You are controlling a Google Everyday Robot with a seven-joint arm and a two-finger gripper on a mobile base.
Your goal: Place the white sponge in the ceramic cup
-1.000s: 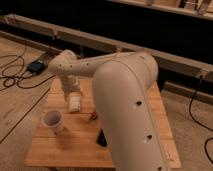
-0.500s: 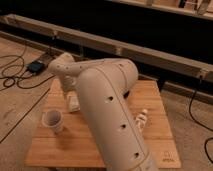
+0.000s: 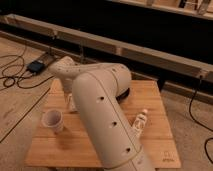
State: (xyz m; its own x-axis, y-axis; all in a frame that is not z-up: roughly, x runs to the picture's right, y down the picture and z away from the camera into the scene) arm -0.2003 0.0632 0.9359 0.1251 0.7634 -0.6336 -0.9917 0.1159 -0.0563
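Note:
The ceramic cup (image 3: 52, 120) stands upright at the front left of the wooden table (image 3: 155, 145). It is pale, with a darker inside. My arm's big white forearm (image 3: 100, 115) fills the middle of the view. My gripper (image 3: 70, 101) hangs below the wrist at the table's left side, just behind and to the right of the cup, and the forearm hides most of it. A small pale patch shows at that spot. I cannot tell whether it is the white sponge or part of the gripper.
A small white bottle with a printed label (image 3: 140, 122) lies on the table right of the arm. The edge of a dark bowl (image 3: 124, 93) shows behind the forearm. Cables and a dark box (image 3: 36, 66) lie on the floor to the left.
The forearm has swung further across the view and now covers the table's middle and most of the gripper. The cup and bottle have not moved.

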